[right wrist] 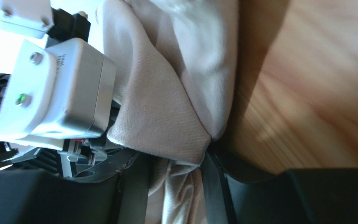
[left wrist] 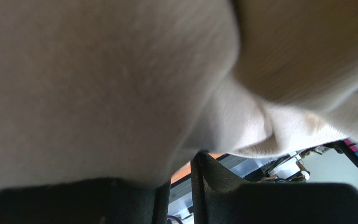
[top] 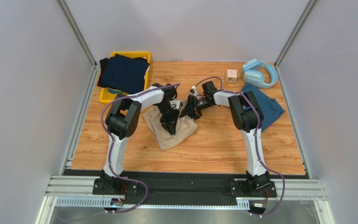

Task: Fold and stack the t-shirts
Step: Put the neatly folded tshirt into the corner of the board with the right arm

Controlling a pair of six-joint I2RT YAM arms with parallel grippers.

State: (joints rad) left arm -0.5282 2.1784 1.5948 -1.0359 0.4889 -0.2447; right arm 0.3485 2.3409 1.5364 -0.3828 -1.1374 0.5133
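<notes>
1. At mid-table we find the beige t-shirt (top: 164, 137) crumpled, with both grippers on it. The teal shirt (top: 265, 105) lies far right and the navy shirt (top: 122, 72) sits on the yellow bin (top: 105, 95).
2. The left gripper (top: 170, 128) looks pinched on a raised fold.
3. The right gripper (top: 184, 114) stands partly open, with cloth loose between its fingers.
4. We'd close it on a single hem layer, then draw both hands apart evenly to flatten the shirt.

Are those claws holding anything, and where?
Left claw seems to pinch the beige t-shirt at a bunched middle fold; right claw is open around its edge.
</notes>
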